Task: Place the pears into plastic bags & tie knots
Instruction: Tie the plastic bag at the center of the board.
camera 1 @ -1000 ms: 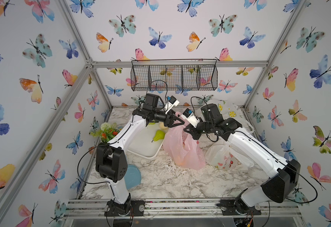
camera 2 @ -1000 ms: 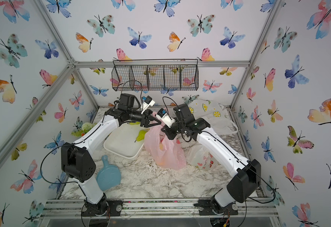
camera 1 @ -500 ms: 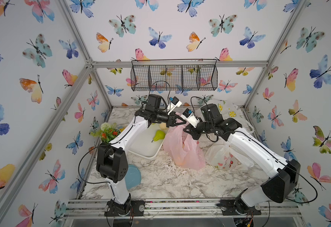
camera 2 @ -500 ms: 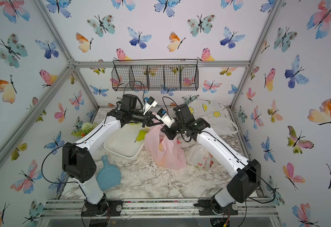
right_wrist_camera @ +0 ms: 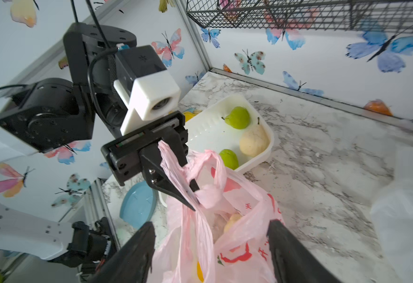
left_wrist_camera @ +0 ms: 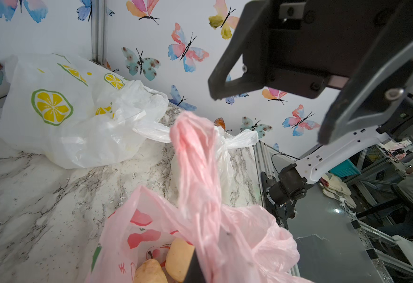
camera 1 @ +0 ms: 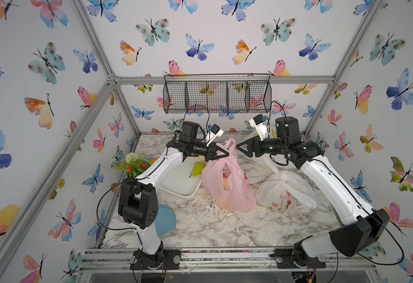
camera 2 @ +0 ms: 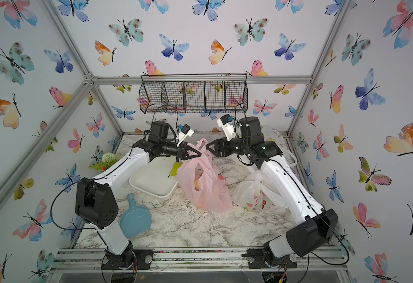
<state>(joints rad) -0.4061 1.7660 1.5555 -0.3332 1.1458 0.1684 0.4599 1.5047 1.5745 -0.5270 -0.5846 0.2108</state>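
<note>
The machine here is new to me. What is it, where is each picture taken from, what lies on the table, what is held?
Two robot arms, each ending in a gripper. Two pictures look down from above; two come from wrist cameras. On the table: a white tray with three pears, a pink bag, a white bag, a lemon bag, a blue plate, potted flowers. The left gripper is shut on the pink bag's handle; the right gripper is open, holding nothing.

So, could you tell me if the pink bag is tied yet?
Not tied: the pink bag gapes, pears visible inside, one handle pinched in the left gripper.
</note>
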